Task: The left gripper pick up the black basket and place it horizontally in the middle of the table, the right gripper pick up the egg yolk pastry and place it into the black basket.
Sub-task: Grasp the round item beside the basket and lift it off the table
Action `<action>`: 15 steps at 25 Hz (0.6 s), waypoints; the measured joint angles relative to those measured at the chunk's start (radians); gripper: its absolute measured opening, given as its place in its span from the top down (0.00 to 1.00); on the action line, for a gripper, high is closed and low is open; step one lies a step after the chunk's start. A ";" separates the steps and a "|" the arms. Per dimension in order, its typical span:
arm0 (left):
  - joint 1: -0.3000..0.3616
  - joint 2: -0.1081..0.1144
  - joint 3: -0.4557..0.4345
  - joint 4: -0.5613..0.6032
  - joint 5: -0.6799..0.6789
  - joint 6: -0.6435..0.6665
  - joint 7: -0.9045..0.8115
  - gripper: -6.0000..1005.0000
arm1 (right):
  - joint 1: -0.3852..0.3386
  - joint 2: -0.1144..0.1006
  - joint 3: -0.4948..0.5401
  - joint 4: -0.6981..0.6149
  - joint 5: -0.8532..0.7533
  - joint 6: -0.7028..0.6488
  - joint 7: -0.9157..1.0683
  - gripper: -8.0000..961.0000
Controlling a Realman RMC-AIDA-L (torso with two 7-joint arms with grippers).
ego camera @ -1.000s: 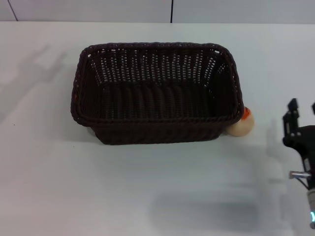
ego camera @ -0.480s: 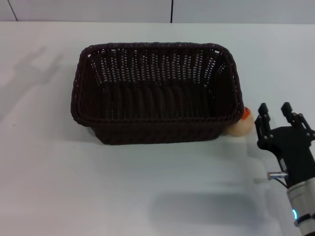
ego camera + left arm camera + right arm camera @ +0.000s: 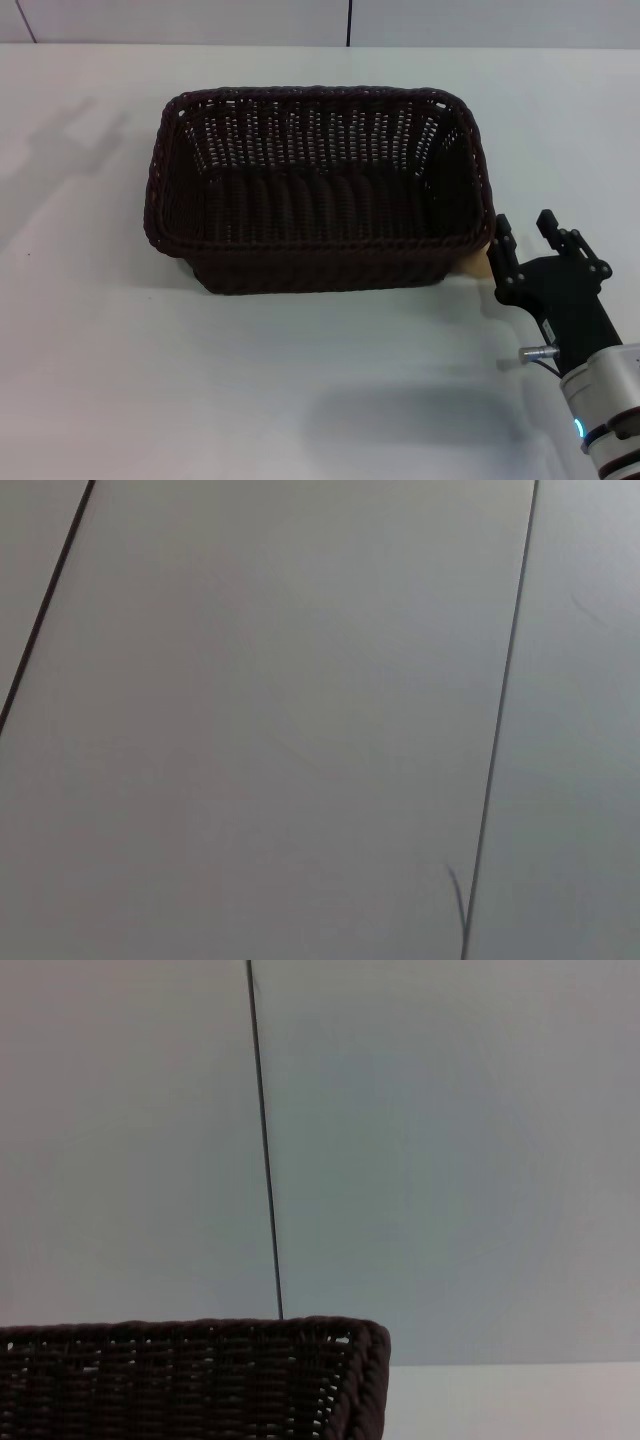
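Note:
The black basket (image 3: 315, 190) stands upright, long side across, in the middle of the white table (image 3: 250, 380); its corner (image 3: 200, 1380) also fills the low part of the right wrist view. Only a beige sliver of the egg yolk pastry (image 3: 478, 263) shows, tucked against the basket's front right corner. My right gripper (image 3: 524, 232) is open just right of that corner, its left finger (image 3: 500, 240) in front of the pastry and hiding most of it. Nothing is held between the fingers. The left gripper is out of view.
A grey panelled wall with dark seams (image 3: 349, 22) runs behind the table's far edge. The left wrist view shows only that kind of grey panel (image 3: 300, 720). An arm's shadow (image 3: 80, 130) falls on the table's far left.
My right gripper has come in from the right edge toward the basket's front right corner. The pastry, plainly visible before, is now mostly covered by it. The basket has not moved.

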 joint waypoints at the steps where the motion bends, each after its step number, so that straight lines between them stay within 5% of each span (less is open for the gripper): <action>1: 0.000 0.000 0.000 0.000 -0.002 -0.002 0.000 0.41 | 0.000 0.000 0.000 0.000 0.000 0.000 0.000 0.51; 15: 0.005 0.000 -0.002 -0.005 -0.007 -0.013 0.000 0.41 | 0.036 0.000 0.008 -0.039 0.004 0.080 0.035 0.51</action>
